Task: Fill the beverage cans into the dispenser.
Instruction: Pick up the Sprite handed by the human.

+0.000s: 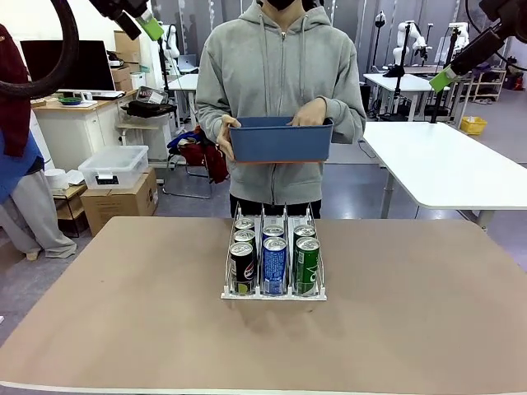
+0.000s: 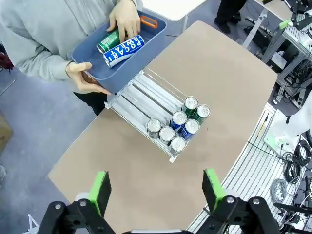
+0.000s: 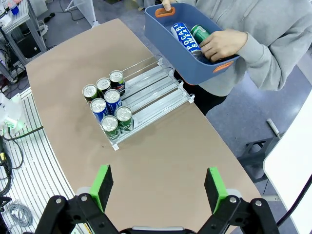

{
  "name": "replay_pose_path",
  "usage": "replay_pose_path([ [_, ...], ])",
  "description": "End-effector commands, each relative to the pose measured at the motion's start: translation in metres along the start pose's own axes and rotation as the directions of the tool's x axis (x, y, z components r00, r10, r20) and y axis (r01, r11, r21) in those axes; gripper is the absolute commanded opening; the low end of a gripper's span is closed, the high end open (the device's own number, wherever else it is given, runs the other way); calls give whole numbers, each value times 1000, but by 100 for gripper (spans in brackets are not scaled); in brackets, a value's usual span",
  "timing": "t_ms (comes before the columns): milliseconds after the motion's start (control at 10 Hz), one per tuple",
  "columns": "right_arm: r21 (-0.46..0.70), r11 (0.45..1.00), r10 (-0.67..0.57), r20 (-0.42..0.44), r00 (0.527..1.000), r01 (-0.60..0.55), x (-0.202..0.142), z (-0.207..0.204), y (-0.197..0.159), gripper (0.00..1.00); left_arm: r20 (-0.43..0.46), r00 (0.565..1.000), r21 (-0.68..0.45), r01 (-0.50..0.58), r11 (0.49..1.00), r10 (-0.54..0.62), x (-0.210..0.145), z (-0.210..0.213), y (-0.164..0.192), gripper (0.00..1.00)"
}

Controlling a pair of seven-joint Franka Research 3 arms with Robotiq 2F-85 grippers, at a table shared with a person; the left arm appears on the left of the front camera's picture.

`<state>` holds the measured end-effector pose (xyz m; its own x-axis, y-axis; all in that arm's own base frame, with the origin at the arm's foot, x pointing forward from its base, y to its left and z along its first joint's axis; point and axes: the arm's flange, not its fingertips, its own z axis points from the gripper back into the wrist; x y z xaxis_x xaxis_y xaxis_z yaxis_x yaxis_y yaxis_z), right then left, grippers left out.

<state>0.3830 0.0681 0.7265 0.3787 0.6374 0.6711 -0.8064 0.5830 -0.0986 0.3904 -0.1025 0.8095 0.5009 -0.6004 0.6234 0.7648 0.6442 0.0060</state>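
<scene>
The clear three-lane dispenser (image 1: 274, 294) stands mid-table with several beverage cans at its near end: black (image 1: 241, 267), blue (image 1: 274, 265) and green (image 1: 307, 265) in front, more behind them. Seen from above, these cans (image 2: 178, 124) (image 3: 107, 105) fill the low end of the dispenser (image 2: 141, 97) (image 3: 151, 92). A person holds a blue tub (image 1: 281, 138) over the far table edge with one hand inside it. A blue can (image 2: 123, 50) (image 3: 185, 36) and a green can (image 2: 108, 41) (image 3: 199, 32) lie in it. My left gripper (image 1: 151, 27) (image 2: 156, 190) and right gripper (image 1: 443, 79) (image 3: 158, 186) hang high, open, holding nothing.
The brown table (image 1: 123, 329) is bare around the rack. Behind the person stand white tables (image 1: 445, 164), a clear storage box (image 1: 114, 167) on a cardboard carton, and a desk with a monitor at far left.
</scene>
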Motion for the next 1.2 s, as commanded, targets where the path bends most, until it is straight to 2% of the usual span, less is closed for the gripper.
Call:
replay_pose_path([
  [0, 10, 1000, 2, 7, 1000, -2, -1, 0, 0, 100, 16, 1000, -13, -3, 1000, 4, -5, 7, 1, 100],
  [1100, 10, 1000, 2, 7, 1000, -2, -1, 0, 0, 100, 16, 1000, -13, -3, 1000, 4, -5, 7, 1, 100],
])
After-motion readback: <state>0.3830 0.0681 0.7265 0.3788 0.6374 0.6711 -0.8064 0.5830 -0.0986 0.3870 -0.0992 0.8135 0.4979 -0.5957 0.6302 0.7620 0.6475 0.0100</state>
